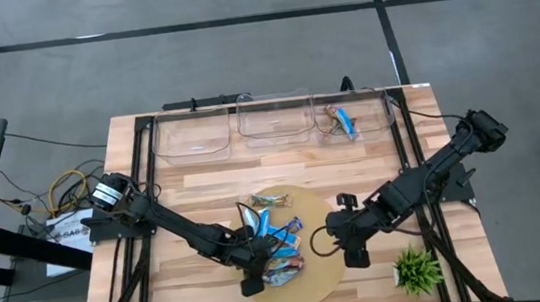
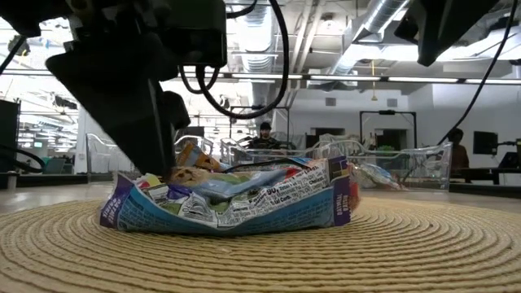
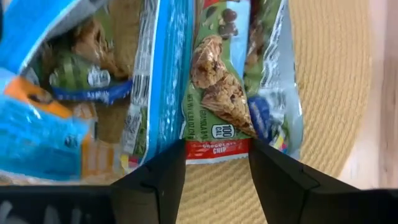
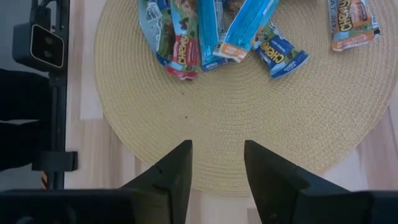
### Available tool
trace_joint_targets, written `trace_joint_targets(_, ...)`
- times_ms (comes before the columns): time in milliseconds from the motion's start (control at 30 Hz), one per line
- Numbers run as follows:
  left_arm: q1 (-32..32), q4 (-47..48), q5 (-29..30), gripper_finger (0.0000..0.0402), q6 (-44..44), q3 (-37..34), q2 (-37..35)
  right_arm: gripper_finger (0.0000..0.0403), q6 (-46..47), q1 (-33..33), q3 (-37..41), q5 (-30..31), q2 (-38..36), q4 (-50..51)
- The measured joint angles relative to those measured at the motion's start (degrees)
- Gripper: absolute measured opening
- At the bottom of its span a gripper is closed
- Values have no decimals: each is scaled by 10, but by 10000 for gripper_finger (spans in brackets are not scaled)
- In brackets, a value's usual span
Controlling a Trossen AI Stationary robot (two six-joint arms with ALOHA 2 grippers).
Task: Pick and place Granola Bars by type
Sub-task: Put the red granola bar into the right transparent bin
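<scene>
Several granola bars (image 1: 278, 243) lie in a loose pile on a round woven mat (image 1: 309, 286), in blue-white, green-red and orange wrappers. My left gripper (image 1: 260, 269) is down at the pile's near side, open. In its wrist view its fingers stand on either side of the red end of a green chocolate-chip bar (image 3: 217, 106). The low view shows the pile (image 2: 236, 199) with one dark finger (image 2: 142, 138) reaching down to its left end. My right gripper (image 1: 347, 247) is open and empty over the mat's right edge (image 4: 217, 155), away from the bars (image 4: 239, 34). My left gripper comes at the pile from above, with the red end (image 3: 216, 149) of the green chocolate-chip bar between its open fingers (image 3: 163, 174). The bar lies flat on the mat among the others. I cannot tell whether the fingers touch it.
Three clear plastic bins stand along the table's far edge. The right bin (image 1: 378, 109) holds two bars (image 1: 340, 121), one blue and one orange-brown. A small green plant (image 1: 418, 268) stands at the near right corner, close to my right arm. Bare wood lies between the mat and the bins.
</scene>
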State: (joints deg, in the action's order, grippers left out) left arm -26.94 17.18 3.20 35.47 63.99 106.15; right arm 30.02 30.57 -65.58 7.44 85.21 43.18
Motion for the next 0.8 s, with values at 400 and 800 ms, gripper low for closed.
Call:
trace_joint_targets(400,0,-25,20,169,-5,0,2,136,0,-1,0,0,0,-1)
trace_joint_targets(800,0,-49,8,169,-43,33,4,136,-5,-1,0,0,0,-4)
